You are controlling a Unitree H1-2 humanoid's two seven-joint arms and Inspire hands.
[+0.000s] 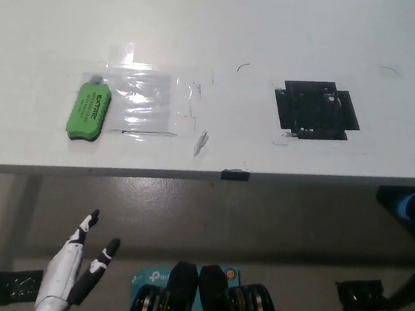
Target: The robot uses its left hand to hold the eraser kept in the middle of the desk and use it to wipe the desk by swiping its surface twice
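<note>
A green eraser [88, 114] with dark lettering lies on the white desk [221, 23] at its left, beside a patch of clear tape [147, 105]. My white left hand [69, 273] hangs low at the picture's lower left, below the desk's front edge and well apart from the eraser. Its fingers are spread and hold nothing. My black right hand is out of view.
A black tape patch [316, 110] marks the desk at right of middle. A small black tab [236, 175] sits on the desk's front edge. On the floor below are dark desk feet [360, 294] and a blue-green box [154, 278].
</note>
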